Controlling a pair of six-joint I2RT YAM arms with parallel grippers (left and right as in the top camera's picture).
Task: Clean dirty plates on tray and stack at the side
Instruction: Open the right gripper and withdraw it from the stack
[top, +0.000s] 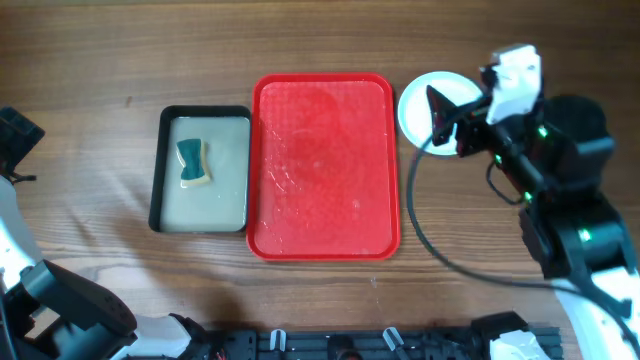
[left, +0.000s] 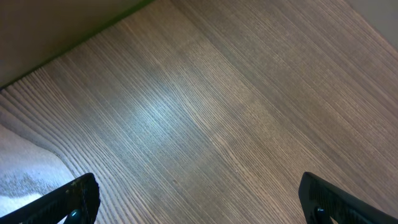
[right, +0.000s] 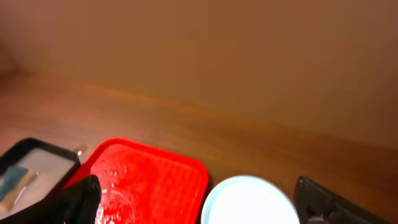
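Plates (top: 414, 108): one round, pale, glossy disc is showing on the wooden table (top: 100, 60), just beside the far right corner of the red rectangular plastic tray (top: 320, 170). The right gripper (top: 437, 120) is covering part of it, so I can't tell how many plates are lying stacked there.
Plates, wrist view (right: 249, 200): the bottom edge is cutting the disc off, and only its far half is showing.
Tray (right: 149, 180): one, lying mid-table, with its near part cut off in the right wrist view.
Right gripper (right: 198, 186): it is hanging over the plates and pointing towards the tray, jaws spread wide and gripping nothing.
Left gripper (left: 198, 186): it is hovering over bare wood, jaws spread wide and gripping nothing. Only the two fingertips are poking in at the bottom corners.
Black-rimmed rectangular basin (top: 205, 110): one, sitting just left of the tray.
Teal-and-yellow sponge (top: 194, 163): one, lying inside the basin.
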